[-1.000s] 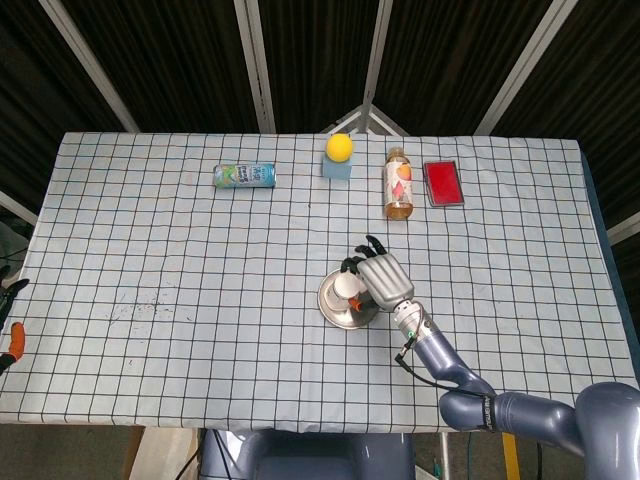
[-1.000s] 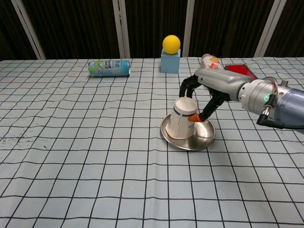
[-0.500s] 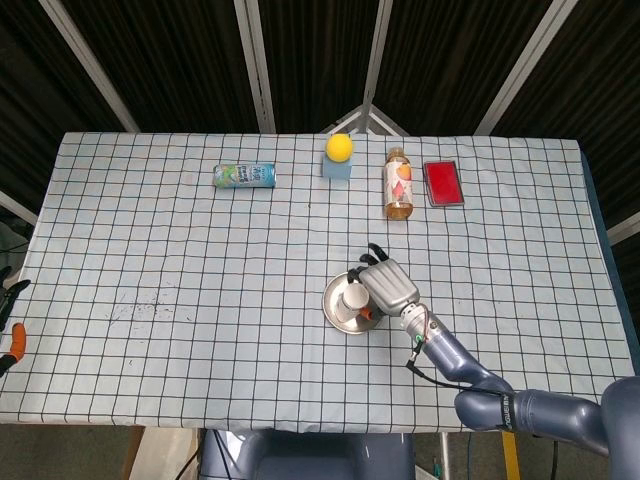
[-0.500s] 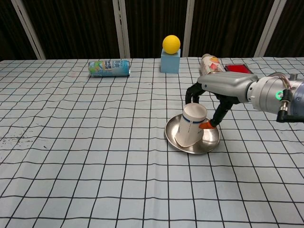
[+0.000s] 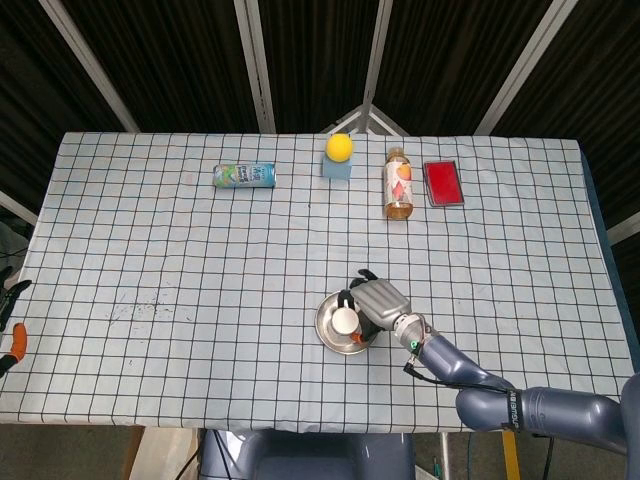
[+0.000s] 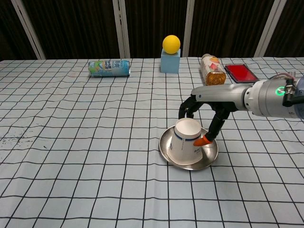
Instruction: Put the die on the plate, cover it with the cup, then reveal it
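An upside-down white paper cup (image 6: 186, 145) stands slightly tilted on the round metal plate (image 6: 209, 156), in the middle of the table towards the front. My right hand (image 6: 209, 97) comes in from the right and grips the cup from above; fingers curl behind it and the orange-tipped thumb presses its right side. From the head view the cup (image 5: 345, 320) sits on the plate (image 5: 324, 331) with the right hand (image 5: 380, 303) against it. No die shows in either view. The left hand is only partly in sight, at the left edge of the head view.
Along the far side lie a green can (image 6: 109, 68) on its side, a yellow ball (image 6: 171, 43) on a blue block (image 6: 170, 61), a juice bottle (image 6: 213, 70) and a red box (image 6: 241, 73). My orange-tipped left hand is held off the left edge.
The right hand has stayed on the cup while hand, cup and plate together slid toward the front edge of the table, ending a little left of half a second ago.
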